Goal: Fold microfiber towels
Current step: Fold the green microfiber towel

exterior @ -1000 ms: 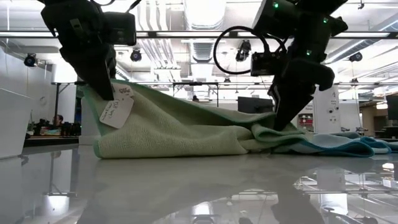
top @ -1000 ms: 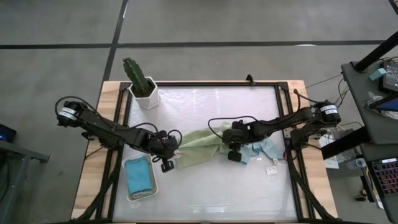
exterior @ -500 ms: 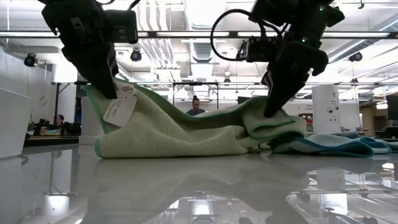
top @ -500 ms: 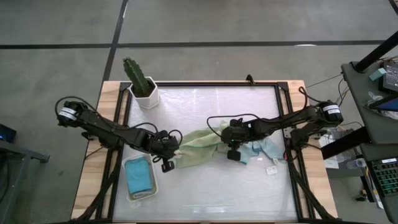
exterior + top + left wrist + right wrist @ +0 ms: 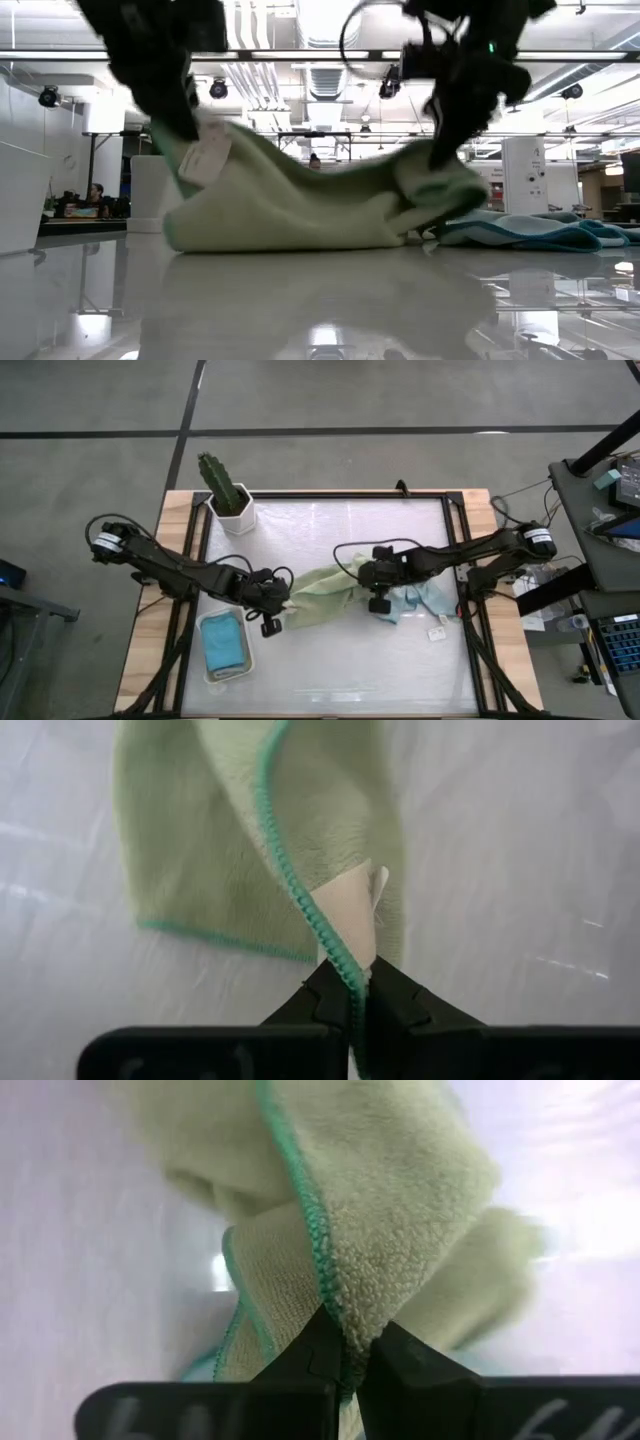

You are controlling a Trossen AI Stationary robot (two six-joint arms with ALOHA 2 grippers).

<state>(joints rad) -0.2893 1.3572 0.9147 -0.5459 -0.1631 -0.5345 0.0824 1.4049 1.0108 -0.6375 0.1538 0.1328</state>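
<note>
Both pairs of jaws are clamped on the sage green towel (image 5: 322, 597), each on one corner of its teal-stitched hem. The left gripper (image 5: 356, 988) is pinched on the corner that carries the white tag (image 5: 209, 158), as seen in the left wrist view. The right gripper (image 5: 350, 1342) is pinched on a thick fold at the opposite corner.

Over the last second the right jaws have been closed fully on that corner, and the corner has been raised. In the high view the right gripper (image 5: 378, 585) has barely moved. In the low view the right-hand end of the cloth has been lifted off the table and curled over itself, where earlier it lay low beside the blue cloths. The left gripper (image 5: 270, 600) has hardly shifted. A fold is judged to be under way, with one edge to be brought across to meet the other.

A pale blue towel (image 5: 432, 598) is left lying past the right gripper, and a teal towel (image 5: 223, 645) rests in the white tray (image 5: 242, 669).

Dark marks are visible on the tag, but nothing can be read. No brand is seen.
</note>
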